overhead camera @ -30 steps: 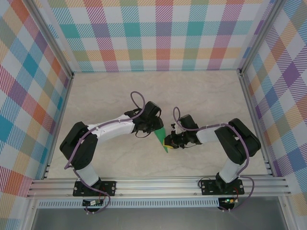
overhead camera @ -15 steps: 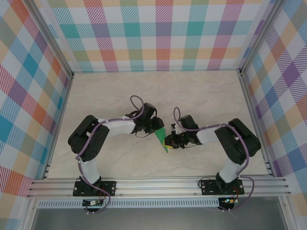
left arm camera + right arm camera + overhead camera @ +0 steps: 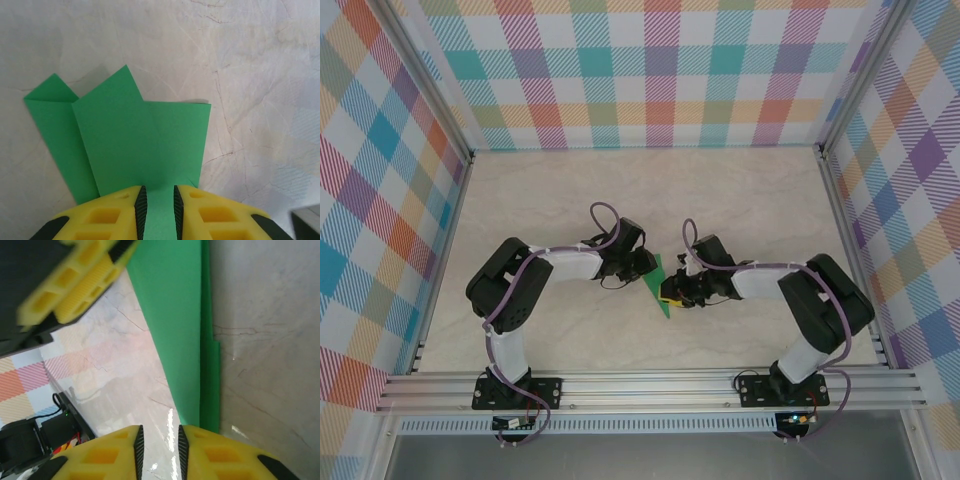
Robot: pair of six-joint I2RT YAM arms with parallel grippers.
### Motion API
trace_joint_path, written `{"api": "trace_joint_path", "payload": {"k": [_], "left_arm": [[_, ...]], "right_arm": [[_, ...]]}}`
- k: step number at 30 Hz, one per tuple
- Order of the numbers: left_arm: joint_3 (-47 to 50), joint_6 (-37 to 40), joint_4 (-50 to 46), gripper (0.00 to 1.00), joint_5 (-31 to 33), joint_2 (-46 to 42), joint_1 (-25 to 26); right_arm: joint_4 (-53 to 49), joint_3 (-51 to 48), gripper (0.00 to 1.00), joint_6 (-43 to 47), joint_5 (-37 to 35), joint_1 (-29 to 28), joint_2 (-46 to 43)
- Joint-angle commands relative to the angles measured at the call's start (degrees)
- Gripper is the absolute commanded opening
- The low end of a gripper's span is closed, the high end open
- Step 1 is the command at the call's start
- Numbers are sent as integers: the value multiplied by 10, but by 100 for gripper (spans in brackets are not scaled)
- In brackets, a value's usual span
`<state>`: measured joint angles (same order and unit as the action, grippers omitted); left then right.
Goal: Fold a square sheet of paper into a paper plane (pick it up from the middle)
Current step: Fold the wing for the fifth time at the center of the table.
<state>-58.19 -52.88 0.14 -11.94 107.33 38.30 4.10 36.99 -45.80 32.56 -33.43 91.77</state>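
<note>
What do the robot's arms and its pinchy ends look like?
The left arm and right arm are black and white, each with a looping purple cable. The left end effector and right end effector have chunky yellow fingers with square cut-outs and ridged black pads.

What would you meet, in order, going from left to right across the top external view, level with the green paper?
Left plaid wall → left arm → folded green paper → right arm → right plaid wall.
</note>
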Motion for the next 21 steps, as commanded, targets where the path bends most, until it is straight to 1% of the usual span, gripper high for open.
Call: {"api": "trace_joint_path", "payload": {"k": [1,2,3,4,5,6,8,9,12,14,16,19,21], "left_arm": [[11,11,-32,25,14,23,-6],[11,11,-31,25,14,24,-6],[11,12,-31,25,12,23,-6],[11,11,-30,25,12,22,-5],[10,11,-30,25,12,22,-6],[11,11,-29,25,12,21,-6],[13,12,-27,24,10,19,-5],[14,12,-27,24,9,17,-5],[16,13,-27,24,9,16,-5],[15,13,-28,24,7,16,-5],[14,13,-28,24,7,18,-5],[11,13,-30,24,9,20,-5],[9,13,-30,24,8,22,-5]], "right_arm": [[-82,16,37,20,-67,-6,-58],[-99,16,42,25,-81,-6,-72],[-118,17,45,29,-96,-6,-89],[-136,19,51,33,-110,-6,-107],[-150,19,58,36,-124,-6,-124],[-165,19,69,38,-140,-6,-145],[-195,17,97,42,-174,-6,-188],[-212,18,100,44,-197,-6,-210],[-263,23,100,41,-260,-4,-269],[-316,32,100,11,-311,-2,-297],[-352,33,98,-19,-340,4,-320],[-354,26,93,-34,-329,15,-328],[-327,17,84,-34,-288,17,-313]]}}
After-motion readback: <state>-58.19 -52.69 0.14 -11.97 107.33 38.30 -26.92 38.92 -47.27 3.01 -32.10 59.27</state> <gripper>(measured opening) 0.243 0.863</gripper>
